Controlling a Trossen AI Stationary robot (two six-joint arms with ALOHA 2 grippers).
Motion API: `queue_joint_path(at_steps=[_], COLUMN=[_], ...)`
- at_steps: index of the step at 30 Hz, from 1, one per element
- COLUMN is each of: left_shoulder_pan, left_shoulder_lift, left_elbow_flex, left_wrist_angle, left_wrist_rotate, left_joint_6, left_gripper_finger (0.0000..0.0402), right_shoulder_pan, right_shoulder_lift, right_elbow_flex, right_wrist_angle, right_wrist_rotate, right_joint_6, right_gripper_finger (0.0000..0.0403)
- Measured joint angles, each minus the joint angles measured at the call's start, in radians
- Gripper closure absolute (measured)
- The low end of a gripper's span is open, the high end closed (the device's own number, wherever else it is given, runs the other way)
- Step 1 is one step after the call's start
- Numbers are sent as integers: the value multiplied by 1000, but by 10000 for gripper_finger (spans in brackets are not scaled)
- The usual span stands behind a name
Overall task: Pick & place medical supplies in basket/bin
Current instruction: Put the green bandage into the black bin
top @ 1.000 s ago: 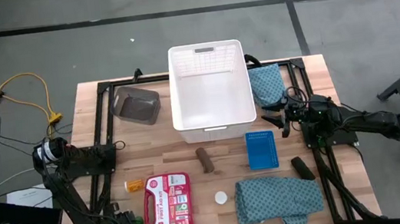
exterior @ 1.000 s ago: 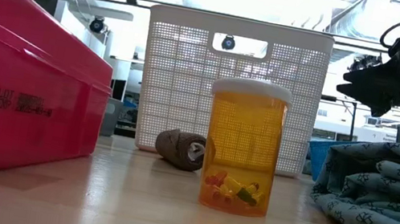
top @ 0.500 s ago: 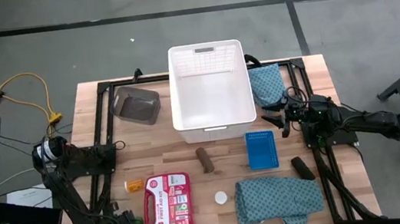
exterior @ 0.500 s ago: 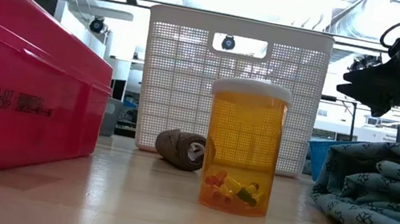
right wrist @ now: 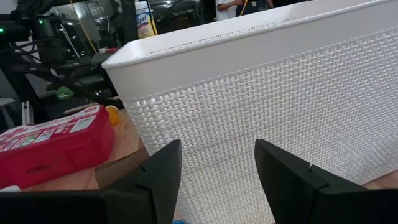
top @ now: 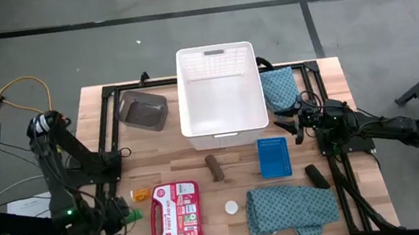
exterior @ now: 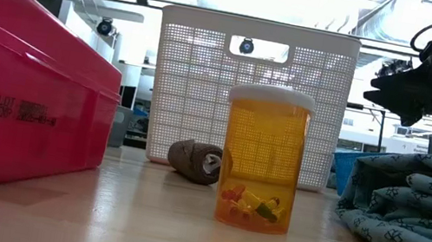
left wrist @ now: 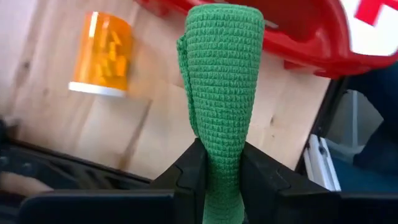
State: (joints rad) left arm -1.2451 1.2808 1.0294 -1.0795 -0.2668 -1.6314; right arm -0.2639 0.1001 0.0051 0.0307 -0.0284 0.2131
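Up went the left arm since a second ago — its elbow now stands over the bench's left edge, where before it was folded low. Its left claw (left wrist: 211,171) sits by the front left corner and is squeezed tight on a soft green knitted roll (left wrist: 221,93). That roll sticks out past the fingers, close to the big red plastic first-aid box (top: 174,207) and the small orange see-through bottle (top: 140,194) with the white cap.

What could go wrong? Only the end of the green roll is pinched, and it is squashy, so I think it could slip out or bend over on the long ride to the big white plastic basket (top: 221,92) with holey walls at the back middle of the bench. It could also bump the red box on the way.

Nothing on the right side has changed. The right claw (right wrist: 211,168) hangs by the basket's right wall with its fingers spread partway and nothing between them.

Lots is left to pick up: a brown roll (top: 215,167) in front of the basket, a black roll (top: 316,176) by the right edge, a second orange bottle with a white cap (top: 231,207), one teal patterned cloth (top: 290,207) at the front right and another (top: 278,88) at the basket's right side. The little dark grey tub (top: 143,110) sits at the back left.
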Motion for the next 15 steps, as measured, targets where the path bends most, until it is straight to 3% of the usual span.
queue_joint_path(at_steps=[6,15], left_shoulder_pan=[101,436], left_shoulder_lift=[-3,-9], left_elbow_flex=[0,0], left_wrist_angle=[-40,-31], left_wrist_rotate=[0,13], left_joint_6=[31,284], left_gripper_finger=[334,334], right_shoulder_pan=[0,0], right_shoulder_lift=[0,0], right_elbow_flex=[0,0], right_wrist_angle=[0,0], right_wrist_rotate=[0,0], right_joint_6=[0,0], right_gripper_finger=[211,211])
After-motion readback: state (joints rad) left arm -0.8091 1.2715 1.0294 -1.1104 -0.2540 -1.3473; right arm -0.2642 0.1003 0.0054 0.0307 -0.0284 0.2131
